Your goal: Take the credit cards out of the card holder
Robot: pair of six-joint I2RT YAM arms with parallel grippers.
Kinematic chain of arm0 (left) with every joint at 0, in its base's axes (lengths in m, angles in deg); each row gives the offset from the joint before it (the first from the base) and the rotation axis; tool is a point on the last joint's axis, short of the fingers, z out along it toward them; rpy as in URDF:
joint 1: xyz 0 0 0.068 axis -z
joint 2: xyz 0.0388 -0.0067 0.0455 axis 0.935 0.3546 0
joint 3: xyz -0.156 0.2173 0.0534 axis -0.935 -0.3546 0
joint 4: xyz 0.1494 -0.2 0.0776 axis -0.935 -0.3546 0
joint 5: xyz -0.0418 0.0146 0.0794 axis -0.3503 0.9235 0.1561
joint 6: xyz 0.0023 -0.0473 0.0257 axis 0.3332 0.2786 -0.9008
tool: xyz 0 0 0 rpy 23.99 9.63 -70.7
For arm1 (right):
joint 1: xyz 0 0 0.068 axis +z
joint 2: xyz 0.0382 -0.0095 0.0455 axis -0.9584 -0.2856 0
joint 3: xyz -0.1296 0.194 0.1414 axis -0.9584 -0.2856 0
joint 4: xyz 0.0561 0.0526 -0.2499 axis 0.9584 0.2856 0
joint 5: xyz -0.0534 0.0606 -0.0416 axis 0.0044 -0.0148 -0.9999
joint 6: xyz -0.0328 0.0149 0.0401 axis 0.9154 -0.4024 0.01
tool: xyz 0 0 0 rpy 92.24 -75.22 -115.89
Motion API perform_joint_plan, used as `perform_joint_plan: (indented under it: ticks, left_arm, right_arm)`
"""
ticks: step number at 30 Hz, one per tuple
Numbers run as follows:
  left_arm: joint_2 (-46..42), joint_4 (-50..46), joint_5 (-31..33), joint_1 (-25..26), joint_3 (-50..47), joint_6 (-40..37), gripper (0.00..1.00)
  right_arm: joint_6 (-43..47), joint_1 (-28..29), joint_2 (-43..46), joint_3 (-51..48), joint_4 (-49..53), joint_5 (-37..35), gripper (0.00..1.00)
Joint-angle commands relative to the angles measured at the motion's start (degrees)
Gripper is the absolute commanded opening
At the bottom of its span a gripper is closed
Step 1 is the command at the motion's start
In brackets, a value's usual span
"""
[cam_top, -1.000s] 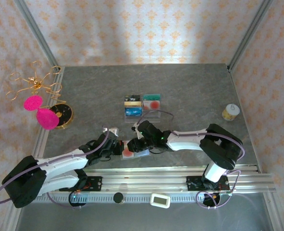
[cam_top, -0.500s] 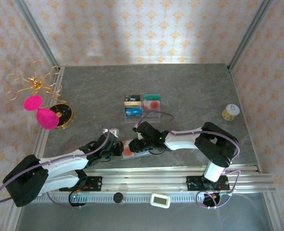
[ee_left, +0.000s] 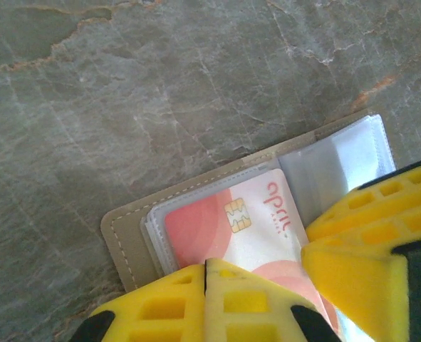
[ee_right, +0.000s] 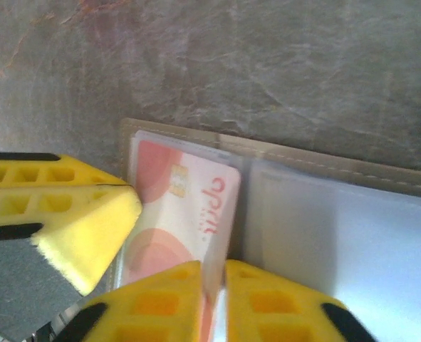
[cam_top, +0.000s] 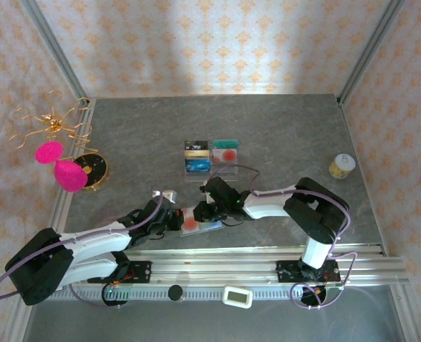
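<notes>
The left gripper, fingers clenched, pins the open card holder to the near worktop, its red-blotched credit card not yet out, the right gripper closing on that card's edge with its fingers; other cards already lie in the acrylic tray beyond.

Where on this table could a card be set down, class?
The table is bare between the tray and back wall, between tray and jar, and between tray and stand. Crowded: near centre, where the left end effector and right end effector meet at the card holder.
</notes>
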Motion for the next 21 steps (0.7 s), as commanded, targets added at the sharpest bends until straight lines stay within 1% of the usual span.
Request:
perform_joint_plan:
  ticks: [1, 2, 9, 16, 19, 21]
  left_arm:
    - [1.30, -2.05, -1.02, -0.28, -1.53, -0.89, 0.00]
    - [1.10, -2.19, -0.99, -0.24, -1.52, -0.90, 0.00]
    - [-0.49, -2.44, -0.30, -0.31, -1.62, -1.24, 0.00]
    - [-0.06, -1.34, -0.64, -0.30, -0.40, -2.23, 0.00]
    - [-0.52, -3.86, -0.55, -0.30, 2.06, -3.30, 0.00]
    - [-2.83, -5.05, -0.79, -0.30, 3.10, -3.45, 0.00]
  right_arm:
    - [-0.55, 0.40, -1.60, 1.13, -0.10, 0.69, 0.03]
    - [-0.50, 0.41, -1.00, 0.90, 0.36, -0.30, 0.00]
    - [-2.99, 0.32, 4.11, -3.88, 0.58, -5.71, 0.00]
    - [-3.58, 0.32, 6.98, -6.34, 0.84, -7.70, 0.00]
    - [-3.36, 0.32, 7.04, -6.67, 0.34, -7.80, 0.00]
    - [-2.77, 0.30, 6.87, -6.62, 0.30, -7.74, 0.00]
